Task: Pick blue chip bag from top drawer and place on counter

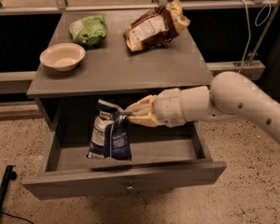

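1. The gripper [129, 115] reaches in from the right, just under the front edge of the counter [130, 71] and above the open top drawer [126, 177].
2. Its jaws are clamped on the upper right edge of the blue chip bag [109, 135], with the cream fingers pinching the crinkled top.
3. The blue chip bag hangs upright over the left half of the drawer, white label panel facing forward. Its lower edge sits near the drawer's front panel. Whether that edge touches the drawer floor is hard to tell from this angle.
4. The top drawer is pulled well out, and its small round knob [129, 188] shows at the middle of the front panel.
5. On the counter, a pale bowl [62, 56] stands by the left edge.
6. A green bag [88, 29] lies towards the back left corner.
7. A brown-and-tan bag [155, 26] lies towards the back right corner, well apart from the bowl.
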